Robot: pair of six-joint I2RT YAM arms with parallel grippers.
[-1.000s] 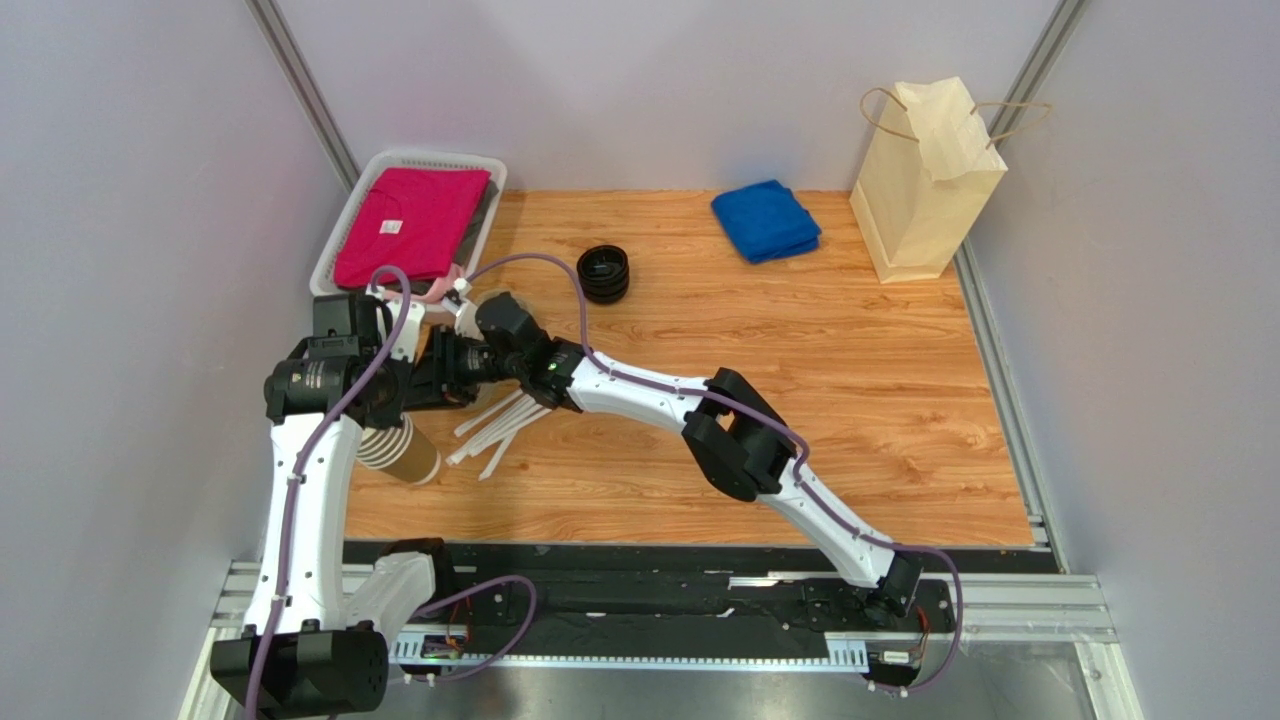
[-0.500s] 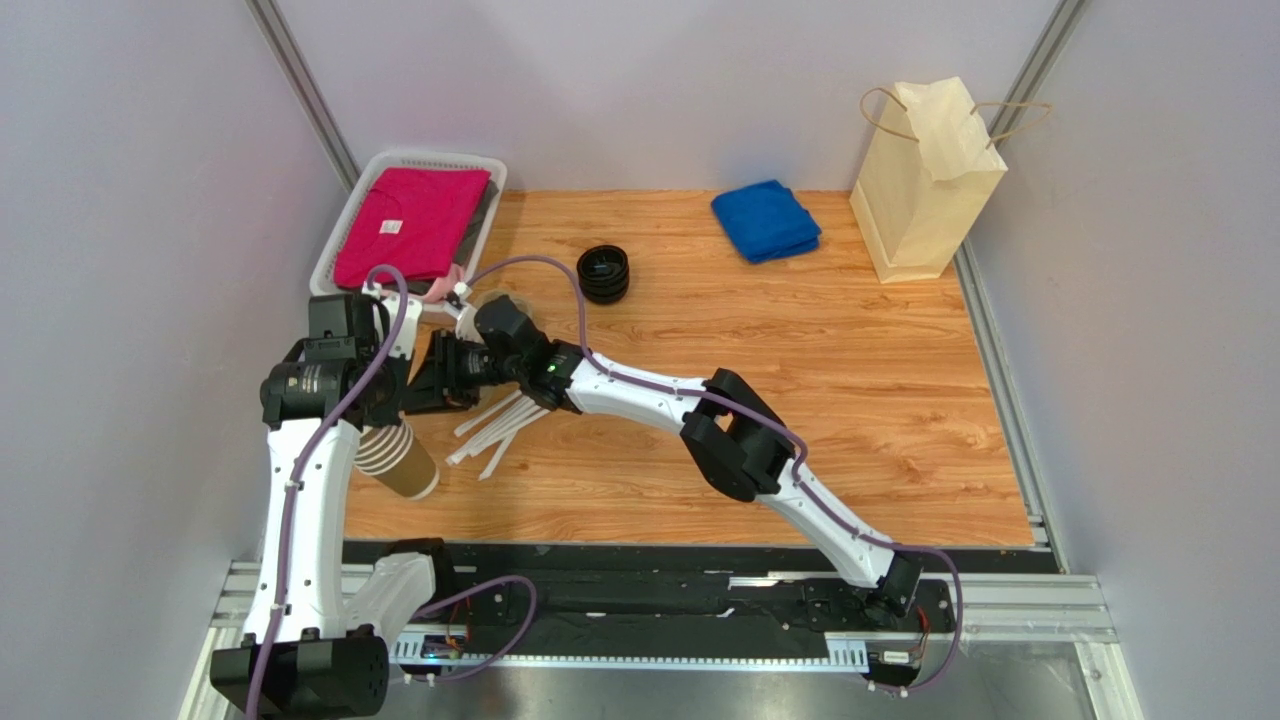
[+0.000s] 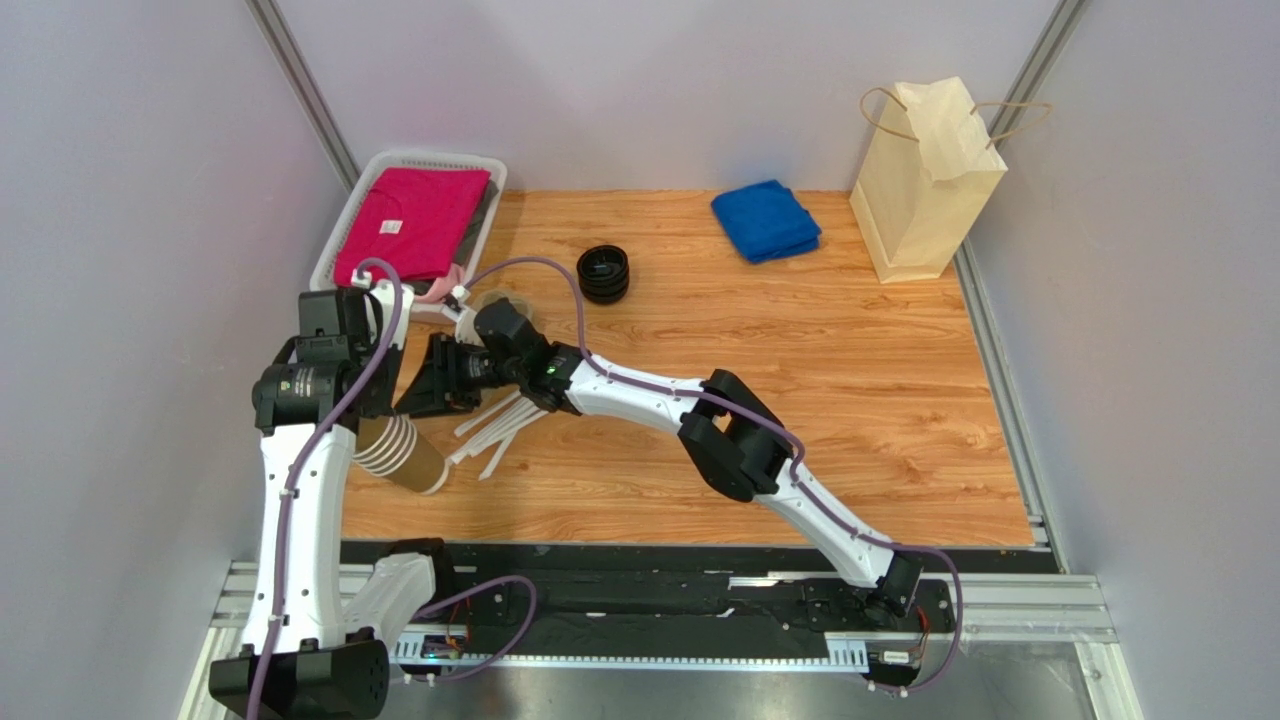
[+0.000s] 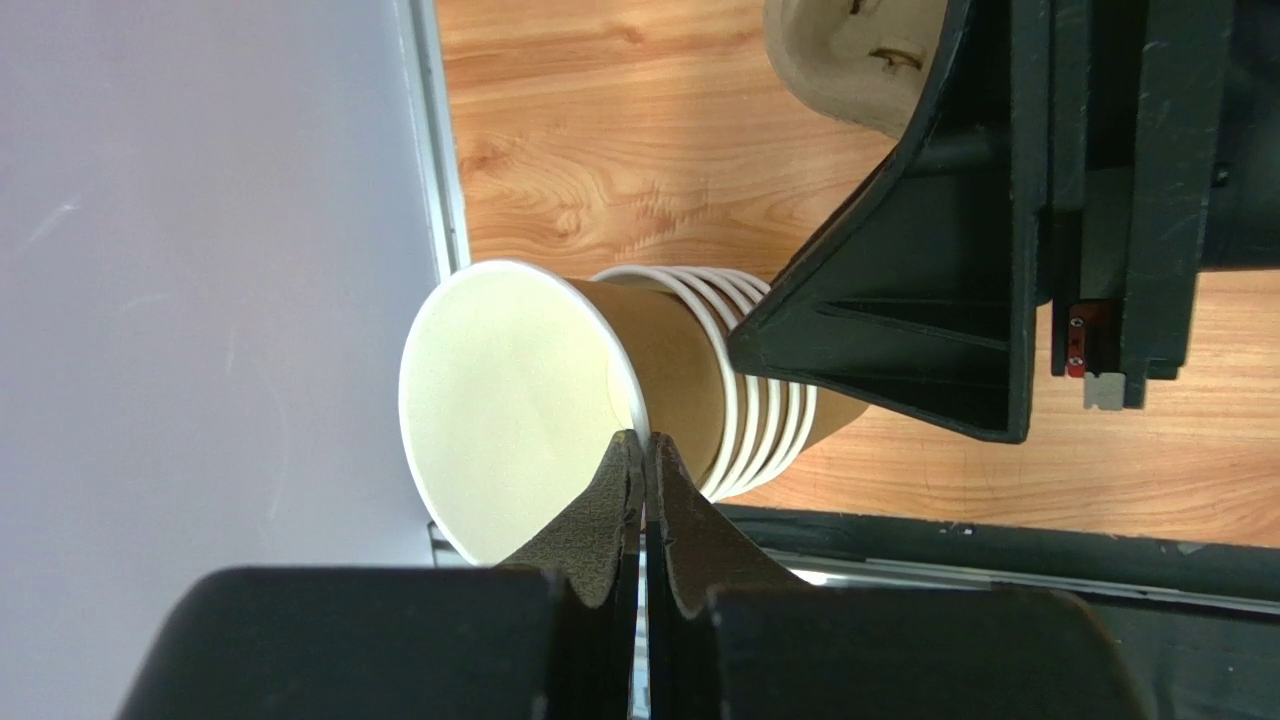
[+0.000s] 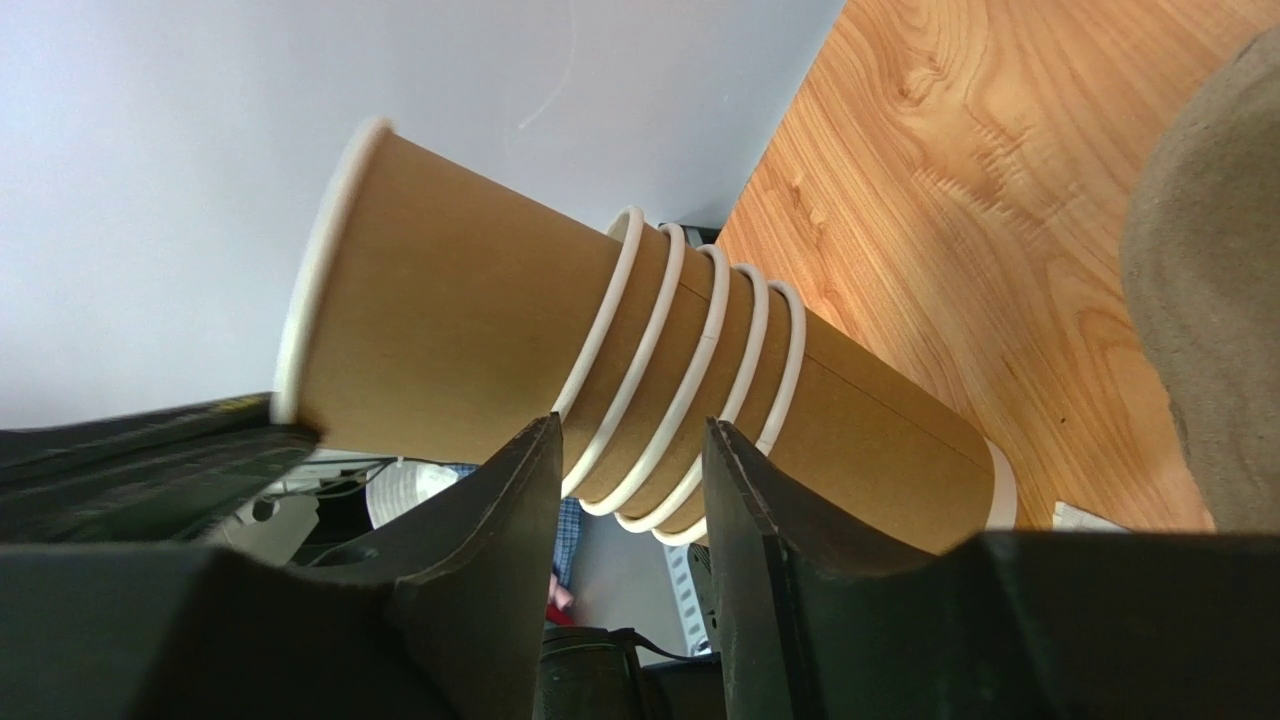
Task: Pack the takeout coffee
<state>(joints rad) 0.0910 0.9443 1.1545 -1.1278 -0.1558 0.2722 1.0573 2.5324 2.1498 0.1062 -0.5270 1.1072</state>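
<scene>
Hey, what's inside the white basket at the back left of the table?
A folded pink cloth fills the white basket, with a dark edge peeking out beside it. Whatever lies under the cloth is covered.

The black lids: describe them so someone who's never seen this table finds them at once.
Find the white basket holding the pink cloth at the wooden table's far left corner. Just right of it, toward the blue cloth, sits a short stack of lids. It is the only round black thing on the wood.

arms (image 3: 646, 393) white | blk joints (image 3: 736, 435) | purple cables (image 3: 323, 435) | blk fingers (image 4: 684, 525)
</scene>
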